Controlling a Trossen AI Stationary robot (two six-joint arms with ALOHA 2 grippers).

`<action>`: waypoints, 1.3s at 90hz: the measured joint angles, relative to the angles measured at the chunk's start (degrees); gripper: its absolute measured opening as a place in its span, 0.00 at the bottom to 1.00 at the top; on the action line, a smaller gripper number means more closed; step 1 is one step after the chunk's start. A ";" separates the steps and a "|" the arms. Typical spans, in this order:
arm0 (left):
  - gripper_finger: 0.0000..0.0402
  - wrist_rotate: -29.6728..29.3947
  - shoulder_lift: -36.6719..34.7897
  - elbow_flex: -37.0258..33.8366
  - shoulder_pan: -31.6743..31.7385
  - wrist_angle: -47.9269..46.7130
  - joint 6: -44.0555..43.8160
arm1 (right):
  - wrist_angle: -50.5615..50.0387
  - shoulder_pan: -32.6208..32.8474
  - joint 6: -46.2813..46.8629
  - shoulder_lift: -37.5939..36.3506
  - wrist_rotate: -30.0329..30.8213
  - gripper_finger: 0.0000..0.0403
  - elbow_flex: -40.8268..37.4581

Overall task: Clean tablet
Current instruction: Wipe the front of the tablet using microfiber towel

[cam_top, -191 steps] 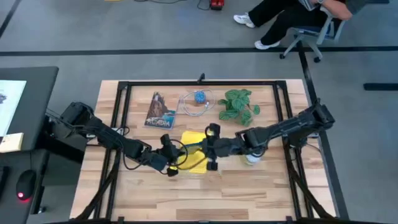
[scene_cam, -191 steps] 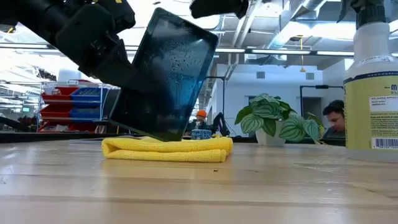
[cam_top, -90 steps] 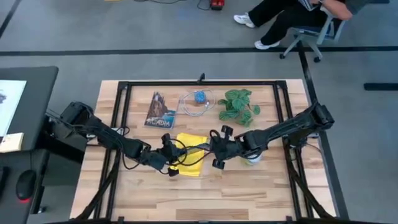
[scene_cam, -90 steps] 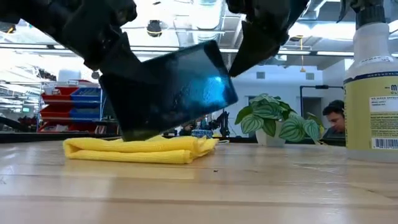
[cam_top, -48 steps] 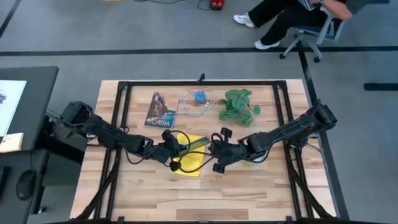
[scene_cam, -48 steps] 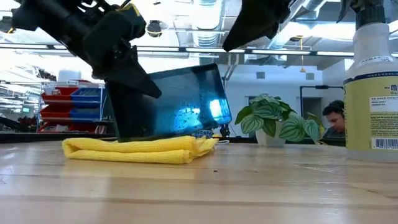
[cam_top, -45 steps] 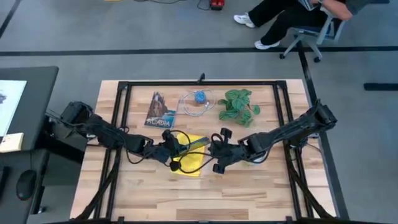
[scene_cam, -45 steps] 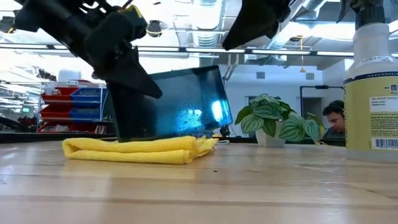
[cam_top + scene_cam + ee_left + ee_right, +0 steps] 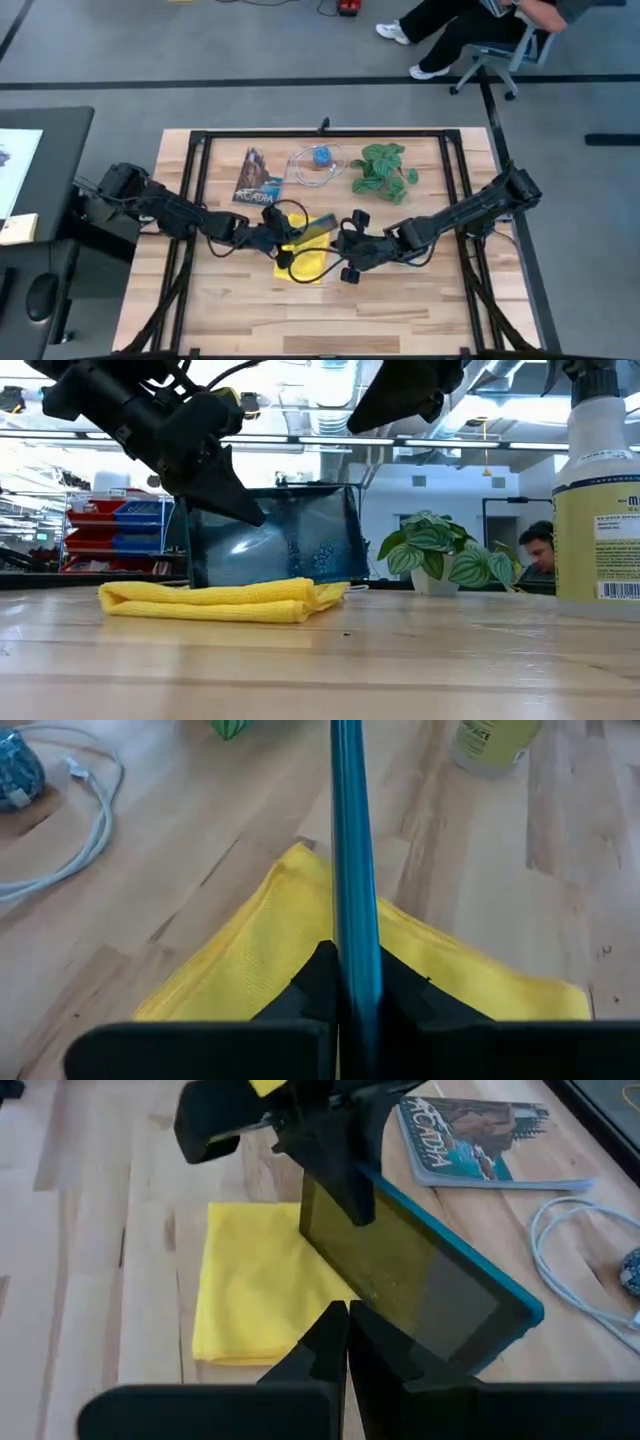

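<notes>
The tablet (image 9: 272, 536), a dark slab with a teal rim, stands on one long edge over the folded yellow cloth (image 9: 306, 264), near the table's middle. My left gripper (image 9: 288, 237) is shut on it, coming from the table's left. The left wrist view shows the tablet (image 9: 350, 860) edge-on. My right gripper (image 9: 338, 1320) is shut and hovers just right of and above the tablet (image 9: 420, 1280), touching nothing. The cloth (image 9: 220, 601) lies flat on the wood. My left gripper pinches the tablet at its short left edge (image 9: 352, 970), one finger on each face. The fingers come from the table's left, slanting down. The tablet stands nearly upright, its long lower edge (image 9: 270, 582) down at the cloth; whether it rests there I cannot tell.
A spray bottle (image 9: 600, 490) stands at the right, near my right arm. Along the far side lie the ACADIA booklet (image 9: 258, 177), a white cable with a blue ball (image 9: 316, 163) and a potted plant (image 9: 382, 168). Bare wood (image 9: 330, 320) spreads toward the near edge.
My left gripper has gone toward the far edge and a little right, turning the tablet from a slanted lean to stand nearly upright and level on its long edge over the cloth. My right gripper has drawn slightly toward the near edge. The cloth has shifted a little left.
</notes>
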 joint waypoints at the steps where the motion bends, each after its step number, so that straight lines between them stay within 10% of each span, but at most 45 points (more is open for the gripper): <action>1: 0.02 -0.01 0.00 0.00 0.03 -0.01 -0.09 | 0.07 0.07 0.00 0.00 0.01 0.00 0.00; 29: 0.02 -1.99 -0.11 4.33 -1.31 -3.97 3.98 | 0.83 1.25 -0.26 0.00 -0.03 0.00 0.00; 58: 0.02 -5.61 -0.31 17.39 -3.98 -30.84 -4.74 | 0.85 1.79 -0.33 0.00 -0.03 0.00 0.02; 117: 0.02 -9.82 5.79 19.51 -7.44 -36.28 -2.58 | 0.71 1.75 -0.44 0.00 -0.06 0.00 0.02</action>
